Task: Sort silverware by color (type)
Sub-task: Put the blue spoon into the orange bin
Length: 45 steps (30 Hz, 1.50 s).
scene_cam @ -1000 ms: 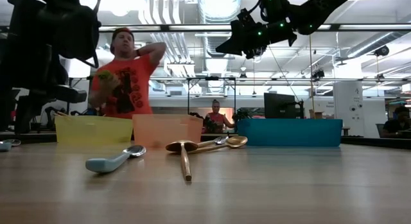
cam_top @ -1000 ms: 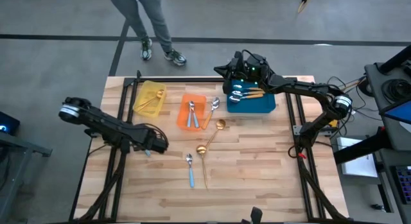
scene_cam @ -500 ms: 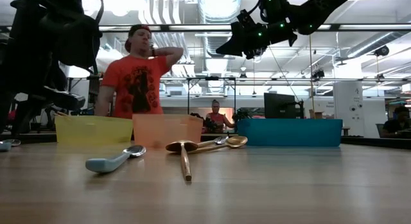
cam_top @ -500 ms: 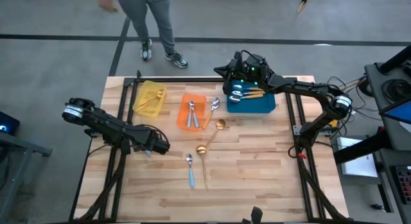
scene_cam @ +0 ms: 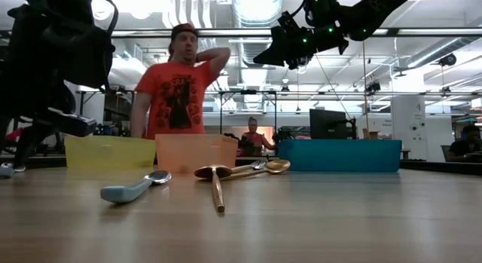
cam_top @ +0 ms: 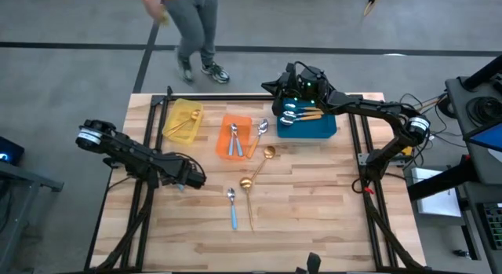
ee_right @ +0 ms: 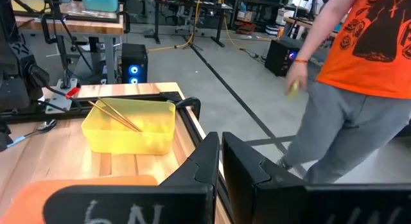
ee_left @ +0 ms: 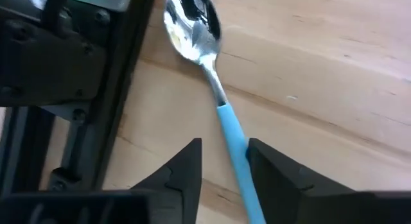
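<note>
The left claw (cam_top: 182,182) sits low at the worktop's (cam_top: 314,211) left edge, its fingers (ee_left: 182,172) apart — a blue-handled spoon (ee_left: 221,115) lies flat on the wood between them, its handle close against one finger, its bowl pointing away toward the black frame rail (ee_left: 77,89). The right claw (cam_top: 284,84) hangs above the blue bin (cam_top: 318,126) at the far side, fingers together and holding nothing.

In the blue bin lie spoons, at least one with an orange handle (cam_top: 302,114). The orange bin (cam_top: 234,137) holds blue-handled spoons (cam_top: 233,140), and the yellow bin (cam_top: 182,121) thin gold ones (cam_top: 180,126). Loose on the worktop: another blue-handled spoon (cam_top: 232,206) near the middle, two gold spoons (cam_top: 259,168) just beside it, and a spoon with an orange handle (cam_top: 256,137) against the orange bin's right side.

A person (scene_cam: 177,86) in an orange shirt stands beyond the far edge.
</note>
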Tool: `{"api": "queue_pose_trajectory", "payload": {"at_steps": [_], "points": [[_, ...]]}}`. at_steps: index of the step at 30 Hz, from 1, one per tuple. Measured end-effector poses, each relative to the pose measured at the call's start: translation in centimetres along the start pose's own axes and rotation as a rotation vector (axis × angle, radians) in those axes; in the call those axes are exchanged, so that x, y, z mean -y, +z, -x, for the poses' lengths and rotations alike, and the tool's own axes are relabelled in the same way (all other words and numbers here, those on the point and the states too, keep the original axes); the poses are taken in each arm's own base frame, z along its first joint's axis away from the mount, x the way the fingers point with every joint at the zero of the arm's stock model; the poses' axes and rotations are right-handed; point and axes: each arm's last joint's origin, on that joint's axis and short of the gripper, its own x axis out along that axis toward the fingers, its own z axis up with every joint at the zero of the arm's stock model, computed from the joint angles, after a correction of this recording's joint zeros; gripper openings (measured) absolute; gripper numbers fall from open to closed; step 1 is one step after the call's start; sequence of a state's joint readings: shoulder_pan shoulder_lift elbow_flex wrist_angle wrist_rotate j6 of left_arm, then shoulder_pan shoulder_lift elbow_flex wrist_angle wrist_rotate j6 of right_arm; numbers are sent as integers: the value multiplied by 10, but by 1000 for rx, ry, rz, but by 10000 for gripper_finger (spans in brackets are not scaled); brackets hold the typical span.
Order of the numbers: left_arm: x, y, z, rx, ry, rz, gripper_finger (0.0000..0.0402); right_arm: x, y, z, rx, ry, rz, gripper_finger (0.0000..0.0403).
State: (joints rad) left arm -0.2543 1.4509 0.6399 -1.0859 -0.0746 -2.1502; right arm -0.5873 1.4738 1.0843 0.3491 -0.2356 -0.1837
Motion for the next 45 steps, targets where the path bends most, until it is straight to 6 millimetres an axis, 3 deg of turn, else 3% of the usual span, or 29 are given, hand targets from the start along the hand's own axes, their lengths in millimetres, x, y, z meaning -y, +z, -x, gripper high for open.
{"api": "queue_pose_trajectory", "payload": {"at_steps": [10,38,45], "points": [[5,-3,-2,-11,-52,16,164,0,0,0,0,0,0,12],[2,-18,0,-31,-12,-34,164,0,0,0,-3,0,0,12],[4,-20,-4,-25,4,-56,134,0,-1,0,-13,1,9,12]]}}
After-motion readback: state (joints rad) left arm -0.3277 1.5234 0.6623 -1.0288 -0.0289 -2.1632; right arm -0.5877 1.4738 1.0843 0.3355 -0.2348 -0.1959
